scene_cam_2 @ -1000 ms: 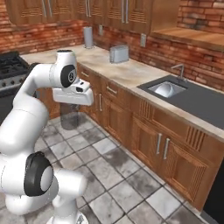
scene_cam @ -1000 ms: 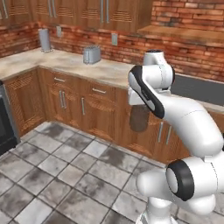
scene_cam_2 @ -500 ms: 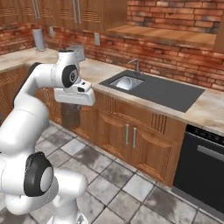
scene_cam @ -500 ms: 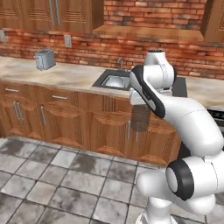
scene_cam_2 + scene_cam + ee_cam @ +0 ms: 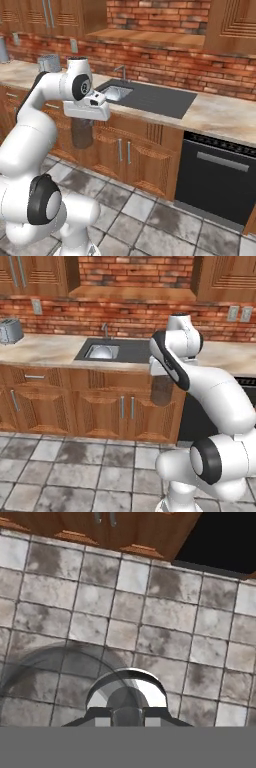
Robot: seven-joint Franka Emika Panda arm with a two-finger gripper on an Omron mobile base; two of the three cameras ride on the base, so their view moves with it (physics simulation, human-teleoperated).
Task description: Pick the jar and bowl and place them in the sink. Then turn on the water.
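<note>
I have the small translucent grey cylindrical jar (image 5: 82, 134) in the jaws. They are closed around its narrower top, and the jar hangs straight down from the hand with its long axis upright. In the hand view I look down on it as a glossy ring (image 5: 127, 695), with the grey mottled floor tiles (image 5: 165, 637) far under it, so nothing supports it from below.

The relation that matters now is between the jar and the rectangular dark-grey metal sink (image 5: 95, 347). The jar (image 5: 160, 391) hangs lower than the pale stone surface (image 5: 45, 351), in front of the brown wooden cabinet doors (image 5: 107, 413). The sink lies higher, further forward and to the robot's left of it. So I judge that the jar must go up first, above the edge of the surface, and only then across to the left and over the basin. A straight path would push it against the cabinet front.

Inside the basin I see a pale rounded glossy shape, probably the round pale blue-white bowl (image 5: 102, 353), but it is too small for me to be sure. The slim grey metal faucet (image 5: 121, 71) stands behind the sink against the red brick wall (image 5: 165, 62), and I see no stream coming from it.
</note>
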